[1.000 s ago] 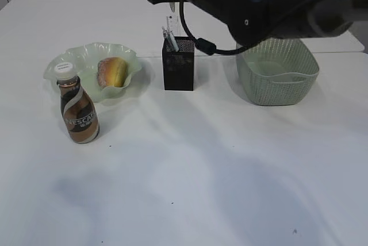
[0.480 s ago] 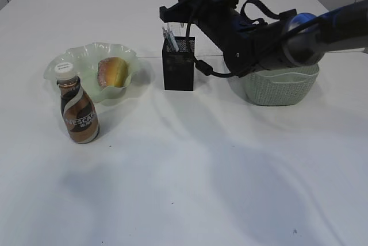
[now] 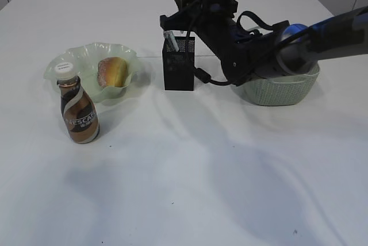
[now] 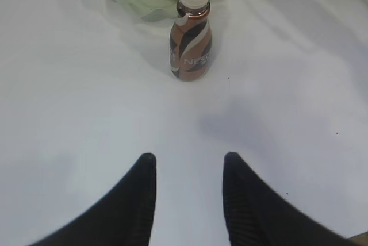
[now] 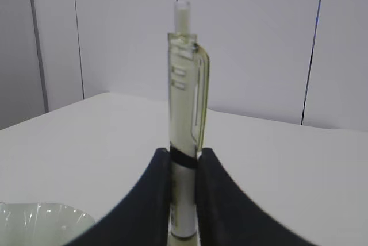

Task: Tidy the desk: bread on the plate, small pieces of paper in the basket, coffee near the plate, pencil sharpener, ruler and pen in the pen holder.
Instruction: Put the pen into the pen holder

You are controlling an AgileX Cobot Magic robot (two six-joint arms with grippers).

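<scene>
Fingers (image 5: 161,191) of the right gripper (image 5: 183,194) clamp the pen (image 5: 185,131) upright.
It hangs over the pen holder (image 3: 179,65). Left gripper (image 4: 188,165) stands open, empty, above the desk (image 4: 86,114), with the coffee (image 4: 191,30) ahead of it.

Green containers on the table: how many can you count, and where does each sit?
2: the wavy plate at the left holding the bread, and the basket at the right, partly hidden behind the arm.

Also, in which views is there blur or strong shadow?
Exterior view: soft grey arm shadows lie on the desk, everything sharp. Left wrist view: coffee sharp, faint shadow ahead of it. Right wrist view: pen slightly soft, wall behind sharp.
</scene>
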